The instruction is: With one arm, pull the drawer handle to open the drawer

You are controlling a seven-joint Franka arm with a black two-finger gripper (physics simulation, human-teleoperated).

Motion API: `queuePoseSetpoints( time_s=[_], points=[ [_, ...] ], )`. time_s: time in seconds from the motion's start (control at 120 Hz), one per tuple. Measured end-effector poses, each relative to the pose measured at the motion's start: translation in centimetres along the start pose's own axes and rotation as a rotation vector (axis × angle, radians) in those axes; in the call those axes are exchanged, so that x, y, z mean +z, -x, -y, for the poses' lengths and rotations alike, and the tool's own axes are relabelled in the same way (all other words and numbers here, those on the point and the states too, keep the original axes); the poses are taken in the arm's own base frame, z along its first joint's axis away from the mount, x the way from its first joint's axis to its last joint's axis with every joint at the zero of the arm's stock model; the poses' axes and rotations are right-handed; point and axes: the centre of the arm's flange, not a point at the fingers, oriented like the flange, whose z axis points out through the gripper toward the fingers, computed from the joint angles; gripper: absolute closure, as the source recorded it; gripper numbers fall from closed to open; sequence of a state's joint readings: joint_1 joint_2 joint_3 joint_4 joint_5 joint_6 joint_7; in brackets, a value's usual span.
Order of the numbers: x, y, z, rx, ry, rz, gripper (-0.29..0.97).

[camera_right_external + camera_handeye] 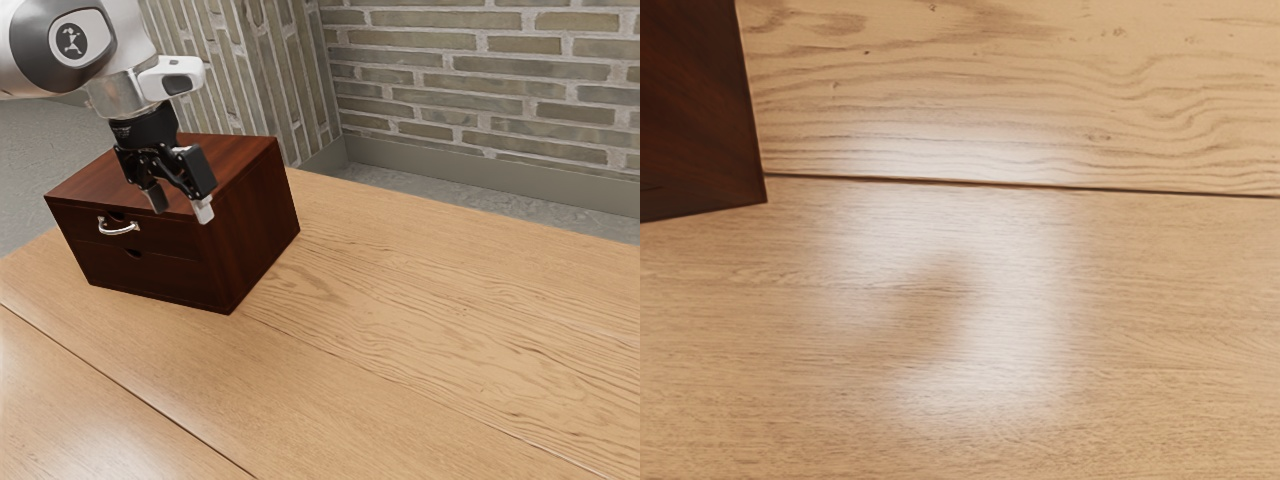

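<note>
Hand (180,203) spread wide, nothing between the fingers (203,208), no contact w/ anything. It hangs tips-down, slightly tilted, in front of the box's top edge as the exterior view sees it. Can't tell how high above the box it really is.

Handle (117,227): small silver loop at approx 8 o'clock from the hand in the exterior view, near but clearly apart. It sits on the upper drawer (150,237), whose front looks flush w/ the box (250,200), so the drawer reads as shut. A lower front w/ a small dark mark sits under it at 6 o'clock; can't tell what the mark is.

Wrist view: a dark corner of the box (690,100) and bare table (990,330) below the hand, w/ a plank seam running across. So the cam looks past the box, not at the drawer front.

Box is on the table (420,320) near its far edge, at 10 o'clock from table centre in the exterior view. Brick wall (480,70) behind. Arm (60,40) enters from 10–11 o'clock.

Step, my read: approach/pre-grasp, no pull begun, task at approx zero.

Next move needs: bring the hand down and toward 8 o'clock to the drawer front, line the fingers up either side of the loop, close on it, then pull straight out along the drawer's travel. Risks: clipping the box top edge on the way down; a skewed pull could slip off the thin loop or drag the whole box instead.
</note>
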State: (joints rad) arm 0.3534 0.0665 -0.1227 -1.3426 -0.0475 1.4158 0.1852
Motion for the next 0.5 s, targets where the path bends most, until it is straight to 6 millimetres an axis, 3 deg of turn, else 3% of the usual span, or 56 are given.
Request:
queuePoseSetpoints(
  time_s=[0.3,0.4,0.5],
  points=[
    [-0.4,0.1,0.1,0.005,0.005,-0.01,0.0],
    [-6.0,1.5,0.1,0.019,-0.026,-0.107,0.0],
    [-12.3,5.9,2.5,0.007,-0.071,-0.202,0.0]
  ],
)
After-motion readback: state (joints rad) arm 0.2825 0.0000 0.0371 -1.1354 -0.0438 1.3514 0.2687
